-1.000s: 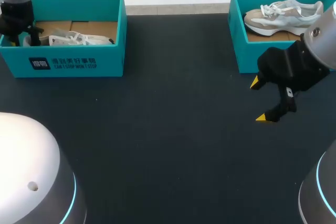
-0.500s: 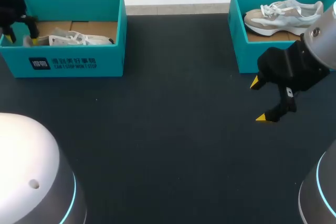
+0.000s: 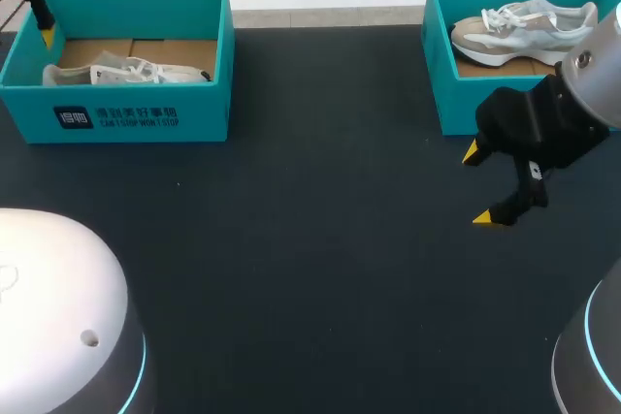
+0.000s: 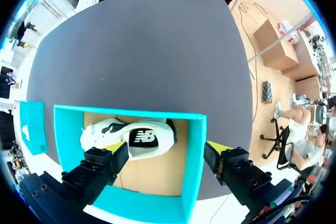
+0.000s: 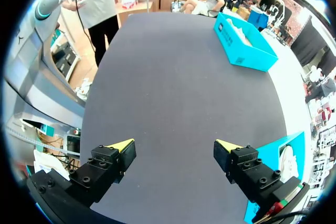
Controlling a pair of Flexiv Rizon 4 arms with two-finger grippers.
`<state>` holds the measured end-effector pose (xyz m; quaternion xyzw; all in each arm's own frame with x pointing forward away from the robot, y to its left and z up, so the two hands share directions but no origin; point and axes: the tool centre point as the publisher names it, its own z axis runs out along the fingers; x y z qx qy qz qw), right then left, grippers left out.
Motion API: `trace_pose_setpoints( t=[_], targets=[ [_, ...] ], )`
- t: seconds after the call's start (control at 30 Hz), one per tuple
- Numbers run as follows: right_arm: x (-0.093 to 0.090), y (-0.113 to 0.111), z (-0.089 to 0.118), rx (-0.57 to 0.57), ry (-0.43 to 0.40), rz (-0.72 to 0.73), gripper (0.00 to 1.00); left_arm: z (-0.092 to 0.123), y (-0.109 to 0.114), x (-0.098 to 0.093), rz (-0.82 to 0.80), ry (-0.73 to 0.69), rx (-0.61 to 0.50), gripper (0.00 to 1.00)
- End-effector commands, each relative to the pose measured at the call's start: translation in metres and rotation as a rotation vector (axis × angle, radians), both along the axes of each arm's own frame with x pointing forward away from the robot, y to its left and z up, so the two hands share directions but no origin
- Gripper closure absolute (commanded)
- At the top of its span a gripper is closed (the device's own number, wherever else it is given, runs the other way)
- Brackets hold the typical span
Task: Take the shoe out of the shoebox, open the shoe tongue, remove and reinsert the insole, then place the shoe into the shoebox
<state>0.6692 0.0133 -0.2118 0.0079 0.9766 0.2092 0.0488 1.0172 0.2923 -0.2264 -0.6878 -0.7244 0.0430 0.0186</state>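
Up and out of the left shoebox (image 3: 146,118) had come the left fingers (image 3: 44,26), which a second earlier were down inside it beside the shoe (image 3: 126,73). They now hung over the box's 10 o'clock corner. Nothing had come up with them: the white shoe lay on its side on the box's cardboard floor, at the table's (image 3: 310,239) 10 o'clock. Seen from the left wrist, the left fingers (image 4: 116,153) were spread wide and empty, one over the shoe (image 4: 131,137), the other outside the box's side wall (image 4: 193,166). The right fingers (image 3: 490,218) had not shifted. They were splayed and empty above bare table at 3 o'clock, just in front of the second shoebox (image 3: 441,75), where a second shoe (image 3: 524,31) lay.

By my reading, the last step, putting the white shoe into the box, had just been done. The next move seemed to call for drawing the left hand away from the box, and sending the right hand to the shoe in the second shoebox.
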Motion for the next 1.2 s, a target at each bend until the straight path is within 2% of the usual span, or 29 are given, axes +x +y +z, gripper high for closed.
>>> trace_pose_setpoints(
  t=[0.03, 0.2, 0.3, 0.43, 0.53, 0.77, 0.93, 0.97, 1.2],
  targets=[
    [0.001, 0.001, -0.001, -0.001, 0.001, 0.0, 0.0, 0.023, 0.01, -0.002, 0.005, 0.01, -0.025, 0.0],
    [0.001, 0.001, -0.001, -0.001, 0.001, 0.0, 0.0, 0.04, 0.016, -0.007, -0.015, 0.002, -0.035, 0.0],
    [0.001, 0.001, -0.001, -0.001, 0.001, 0.0, 0.0, 0.04, 0.016, -0.007, -0.015, 0.002, -0.035, 0.0],
    [0.033, -0.015, 0.004, 0.011, 0.0, -0.246, 0.0, 0.04, 0.016, -0.007, -0.015, 0.002, -0.035, 0.0],
    [0.061, -0.034, 0.006, 0.039, 0.014, -0.46, 0.0, 0.04, 0.016, -0.007, -0.015, 0.002, -0.035, 0.0],
    [0.129, -0.069, 0.019, 0.042, 0.013, -0.726, 0.0, 0.04, 0.016, -0.007, -0.015, 0.002, -0.035, 0.0],
    [0.167, -0.097, 0.037, 0.184, 0.014, -1.035, 0.0, 0.04, 0.016, -0.007, -0.015, 0.002, -0.035, 0.0],
    [0.173, -0.104, 0.042, 0.214, 0.004, -1.138, 0.0, 0.04, 0.016, -0.007, -0.015, 0.002, -0.035, 0.0],
    [0.173, -0.104, 0.042, 0.214, 0.004, -1.138, 0.0, 0.04, 0.016, -0.007, -0.015, 0.002, -0.035, 0.0]
  ],
)
